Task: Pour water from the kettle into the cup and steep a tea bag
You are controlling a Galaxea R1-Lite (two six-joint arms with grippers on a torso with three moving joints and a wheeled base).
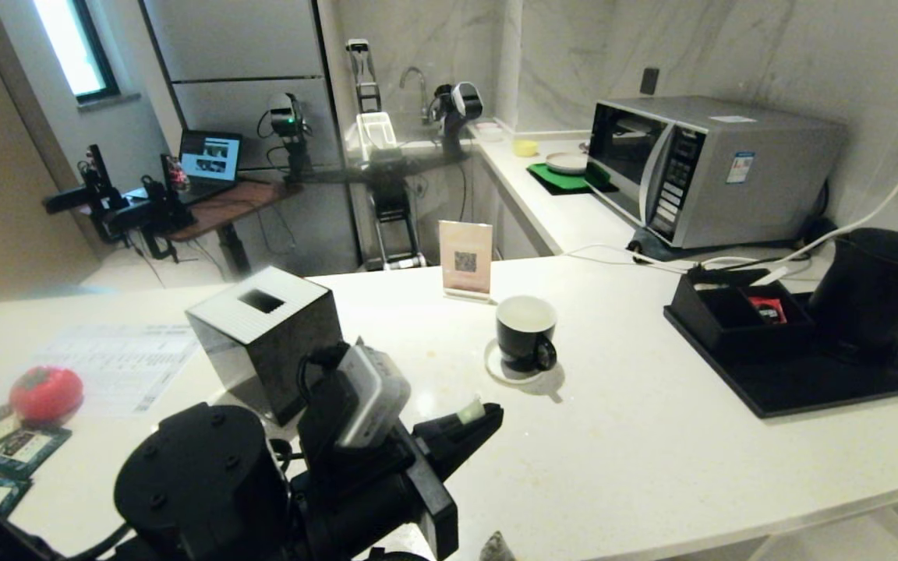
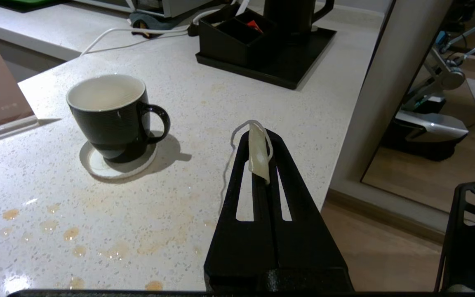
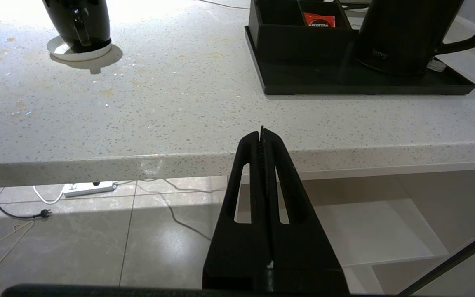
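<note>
Nearest the head camera, the left gripper [image 1: 474, 417] hangs low over the front of the white speckled counter [image 1: 636, 452], its jaws pressed together on the tea bag's pale-green tag [image 2: 259, 154], with the thin white string [image 2: 226, 173] looping off the fingertips; the bag itself is not visible. Just behind the arm stands a black cube with a white slotted top [image 1: 266, 339], and to its left lie a red tomato-shaped object [image 1: 46, 393], dark teal packets [image 1: 20, 452] and a printed sheet [image 1: 118, 366] whose text is too small to read. Brownish droplets [image 2: 70, 234] dot the counter near the gripper. The right gripper [image 3: 262, 136] sits above and in front of the counter edge, jaws shut on nothing. Beyond the left gripper, with open counter between, the cup [image 1: 525, 333] stands upright on a white coaster [image 1: 496, 368], handle toward the robot; whether it holds water cannot be told. Behind it is a sign with a QR code [image 1: 465, 259]. To the right, well apart from the cup, a black tray [image 1: 807, 389] carries a compartment box [image 1: 730, 315] with a red packet [image 3: 319, 20] reading "NESCAFE", and the kettle [image 1: 874, 292], bearing a faint unreadable brand mark. Farthest back, a microwave [image 1: 706, 167] sits against the wall.
</note>
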